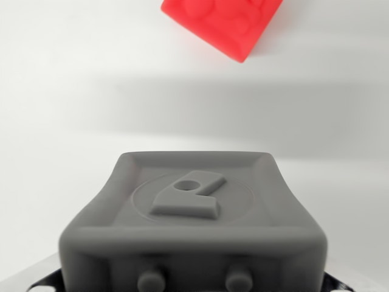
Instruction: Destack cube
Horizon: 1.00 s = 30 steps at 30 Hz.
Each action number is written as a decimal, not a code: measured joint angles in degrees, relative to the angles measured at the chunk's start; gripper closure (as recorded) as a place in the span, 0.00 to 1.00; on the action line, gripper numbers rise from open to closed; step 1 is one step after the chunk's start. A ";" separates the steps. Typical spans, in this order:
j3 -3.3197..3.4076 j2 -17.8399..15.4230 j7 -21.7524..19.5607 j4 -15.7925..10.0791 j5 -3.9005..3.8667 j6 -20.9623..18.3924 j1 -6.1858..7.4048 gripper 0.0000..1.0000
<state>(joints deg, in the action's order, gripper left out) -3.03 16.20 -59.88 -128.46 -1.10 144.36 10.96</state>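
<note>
A grey cube with a raised logo on its top face and two studs on its near side fills the lower half of the wrist view, very close to the camera. It sits in my gripper. Only dark bits of the gripper show at the bottom corners, and the fingers are hidden behind the cube. A red cube with round studs on top lies on the white table at the upper edge, turned diagonally and cut off by the frame. It is well apart from the grey cube.
The white table surface carries soft grey shadow bands across the middle. Nothing else stands on it in this view.
</note>
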 joint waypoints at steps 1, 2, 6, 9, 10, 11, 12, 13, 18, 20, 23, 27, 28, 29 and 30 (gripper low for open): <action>-0.06 -0.16 0.52 -0.33 -0.02 0.18 0.00 1.00; -0.13 -0.33 0.98 -0.68 -0.04 0.35 0.00 1.00; -0.37 -0.95 2.73 -1.87 -0.12 0.88 0.01 1.00; -0.55 -1.44 4.03 -2.80 -0.18 1.30 0.02 1.00; -0.61 -1.60 4.53 -3.13 -0.21 1.50 0.02 1.00; -0.68 -1.76 5.01 -3.46 -0.23 1.69 0.02 1.00; -0.75 -1.90 5.47 -3.79 -0.25 1.86 0.02 1.00; -0.82 -2.04 5.98 -4.10 -0.28 2.01 0.02 1.00; -1.19 -2.94 8.40 -5.79 -0.36 2.80 0.03 1.00; -1.30 -3.17 9.10 -6.23 -0.37 3.02 0.03 1.00; -1.49 -3.58 10.51 -7.13 -0.40 3.46 0.04 1.00; -1.75 -4.20 12.21 -8.33 -0.45 4.08 0.05 1.00; -1.83 -4.37 12.73 -8.65 -0.46 4.22 0.05 1.00; -1.90 -4.52 13.17 -8.95 -0.47 4.36 0.05 1.00; -1.97 -4.66 13.67 -9.24 -0.48 4.53 0.06 1.00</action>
<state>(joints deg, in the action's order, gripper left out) -5.00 11.54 -46.22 -137.70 -1.58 148.89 11.02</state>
